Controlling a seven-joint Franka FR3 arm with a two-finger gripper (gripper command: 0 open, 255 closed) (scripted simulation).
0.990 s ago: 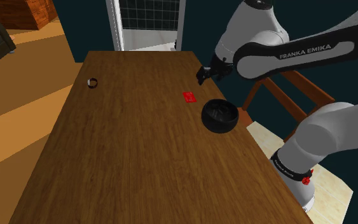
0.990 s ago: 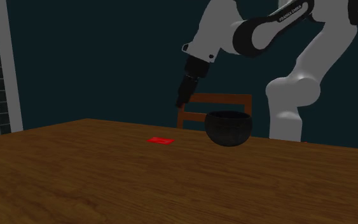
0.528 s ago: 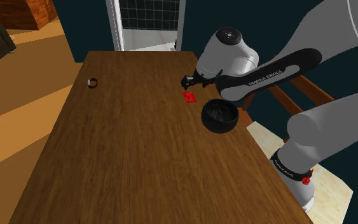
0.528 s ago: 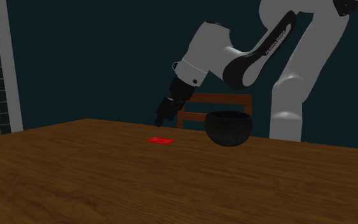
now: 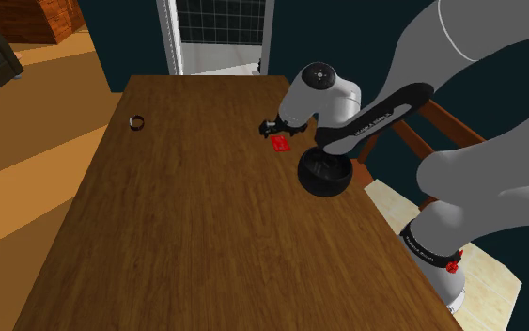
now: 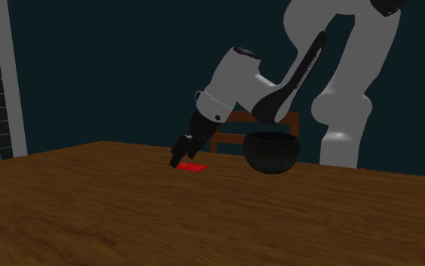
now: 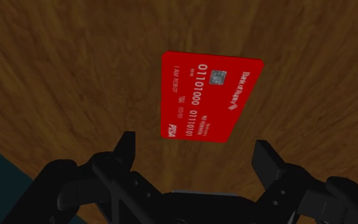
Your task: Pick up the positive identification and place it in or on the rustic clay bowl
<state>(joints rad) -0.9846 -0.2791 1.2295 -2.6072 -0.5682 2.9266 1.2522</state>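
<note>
The hand hangs low over the table with its fingers spread wide and nothing held. The red bank card lies flat on the wood just beyond the fingertips, not touched. In the shoulder view the card sits near the dark bowl, at its far left. The forearm hides the bowl's far rim. The card's smaller print is hard to read.

Card ahead of the fingers was red, with white lettering and a grey chip. Fingers were black. Table was brown, wood-grained. Bowl was black.
</note>
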